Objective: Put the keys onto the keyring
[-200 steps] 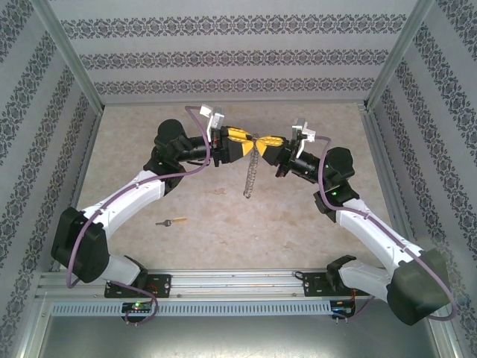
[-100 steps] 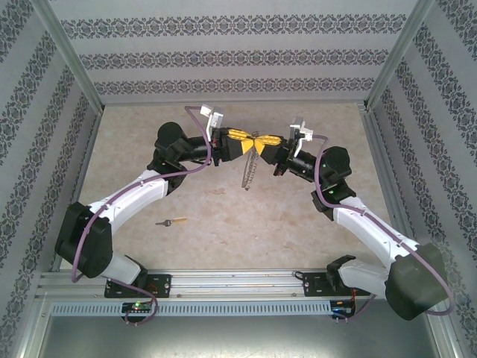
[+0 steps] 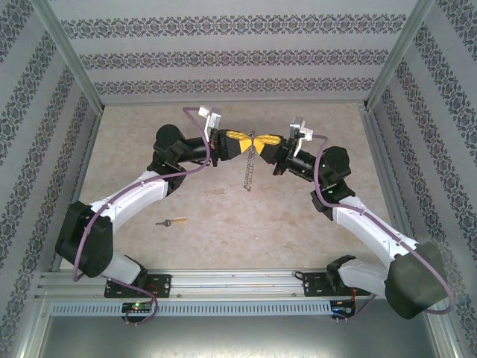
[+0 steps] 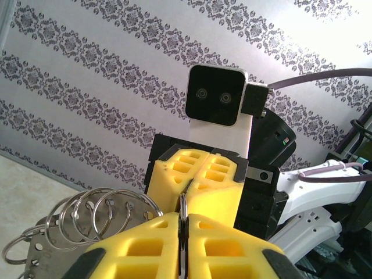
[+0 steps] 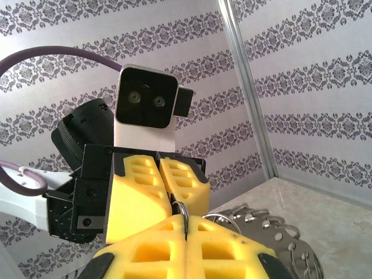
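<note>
Above the middle of the table my left gripper [image 3: 249,144] and right gripper [image 3: 261,142] meet tip to tip, both shut on one thin metal ring of the keyring [image 3: 252,168]. Its flat grey plate edged with rings hangs down below them. In the left wrist view, the ring's edge [image 4: 185,204] sits pinched between my yellow left fingers [image 4: 139,247], with several rings [image 4: 87,216] to the left. The right wrist view shows the same ring [image 5: 185,210] clamped in my right gripper [image 5: 186,221], with more rings [image 5: 273,232] to the right. A small key [image 3: 173,221], brass with a dark head, lies on the table near the left arm.
Patterned walls [image 3: 238,56] close the table in at the back and on both sides. An aluminium rail [image 3: 238,287] runs along the near edge by the arm bases. Purple cables [image 3: 190,123] loop over both arms.
My left gripper has closed onto the ring that the right gripper holds. Both grippers have hardly moved, and the hanging plate has swung a little.
</note>
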Action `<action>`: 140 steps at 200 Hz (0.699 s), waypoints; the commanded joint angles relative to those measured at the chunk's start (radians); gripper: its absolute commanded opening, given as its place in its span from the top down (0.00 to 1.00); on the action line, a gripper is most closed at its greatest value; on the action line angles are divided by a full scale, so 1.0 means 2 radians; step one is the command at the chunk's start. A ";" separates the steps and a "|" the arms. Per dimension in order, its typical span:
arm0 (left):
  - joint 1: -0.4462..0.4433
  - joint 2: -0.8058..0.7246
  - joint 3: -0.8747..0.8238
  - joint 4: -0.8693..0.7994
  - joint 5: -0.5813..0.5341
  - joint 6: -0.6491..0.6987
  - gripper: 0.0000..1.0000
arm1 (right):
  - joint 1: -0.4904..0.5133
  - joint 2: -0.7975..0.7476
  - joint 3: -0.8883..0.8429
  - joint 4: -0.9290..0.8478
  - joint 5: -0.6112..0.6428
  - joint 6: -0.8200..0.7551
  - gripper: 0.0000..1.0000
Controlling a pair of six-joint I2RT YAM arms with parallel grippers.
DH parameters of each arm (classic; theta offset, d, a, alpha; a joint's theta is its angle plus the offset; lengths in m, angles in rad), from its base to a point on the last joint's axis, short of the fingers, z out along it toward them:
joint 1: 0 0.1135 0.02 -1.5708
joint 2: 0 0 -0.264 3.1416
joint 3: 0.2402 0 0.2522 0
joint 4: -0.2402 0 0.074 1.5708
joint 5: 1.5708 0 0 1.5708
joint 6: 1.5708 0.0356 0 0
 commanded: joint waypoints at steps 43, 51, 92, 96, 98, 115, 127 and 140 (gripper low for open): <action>0.004 0.007 0.007 0.047 0.019 0.001 1.00 | -0.012 0.001 0.001 0.020 0.012 0.016 0.71; 0.004 0.001 0.009 0.027 0.022 0.021 1.00 | -0.021 -0.003 -0.003 0.016 0.014 0.023 0.61; 0.005 -0.051 0.045 -0.233 0.007 0.253 1.00 | -0.074 -0.057 -0.032 -0.038 0.029 0.049 0.45; 0.004 -0.056 0.051 -0.264 0.002 0.281 1.00 | -0.080 -0.063 -0.037 -0.049 0.030 0.052 0.45; 0.004 -0.058 0.053 -0.279 0.000 0.294 1.00 | -0.082 -0.065 -0.039 -0.053 0.030 0.054 0.45; 0.004 -0.070 0.073 -0.367 -0.016 0.384 1.00 | -0.095 -0.085 -0.052 -0.074 0.020 0.058 0.44; 0.004 -0.075 0.080 -0.401 -0.019 0.425 1.00 | -0.096 -0.095 -0.058 -0.082 0.011 0.058 0.44; 0.004 -0.079 0.084 -0.421 -0.020 0.451 1.00 | -0.095 -0.098 -0.063 -0.083 -0.006 0.061 0.44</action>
